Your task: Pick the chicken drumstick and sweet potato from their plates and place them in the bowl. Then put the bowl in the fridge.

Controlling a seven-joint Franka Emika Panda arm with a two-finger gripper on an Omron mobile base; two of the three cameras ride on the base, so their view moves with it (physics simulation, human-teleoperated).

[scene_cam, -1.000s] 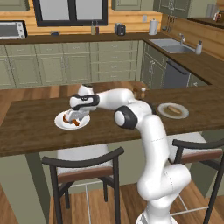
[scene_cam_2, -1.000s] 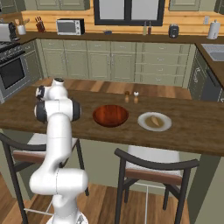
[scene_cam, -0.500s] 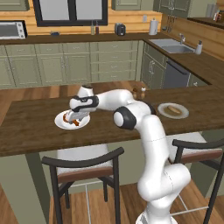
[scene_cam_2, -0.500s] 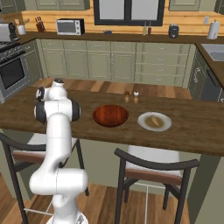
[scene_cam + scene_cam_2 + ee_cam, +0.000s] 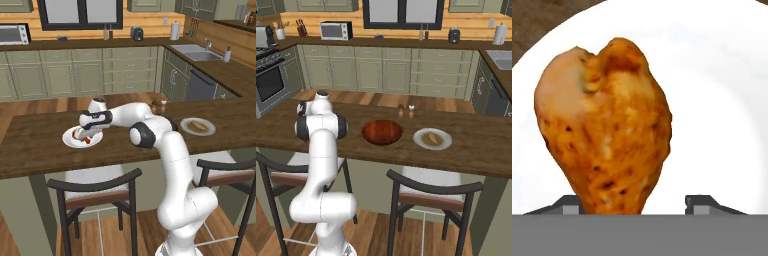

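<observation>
While my jaws straddle the chicken drumstick [image 5: 604, 130] on its white plate [image 5: 722, 100], apart, I see salt and pepper shakers [image 5: 406, 110] behind the bowl [image 5: 382, 132]

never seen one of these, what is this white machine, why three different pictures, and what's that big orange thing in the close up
The white machine is a robot arm with dark joints, mounted on a base that can drive, in a computer-drawn kitchen. Two pictures come from cameras on that base, behind the arm to its left and right, both looking over the same long dark wooden counter. The third comes from a camera on the arm's hand, so everything there looks huge.

The big orange thing is a small glossy orange-brown roasted chicken drumstick lying on a round white plate. The gripper is down over it, with its dark fingers on either side of the narrow end. The fingers stand apart, and no firm grip shows.

Also on the counter: a round reddish-brown wood-like bowl, a second white plate holding a pale tan piece of food, and two small shakers.
</observation>
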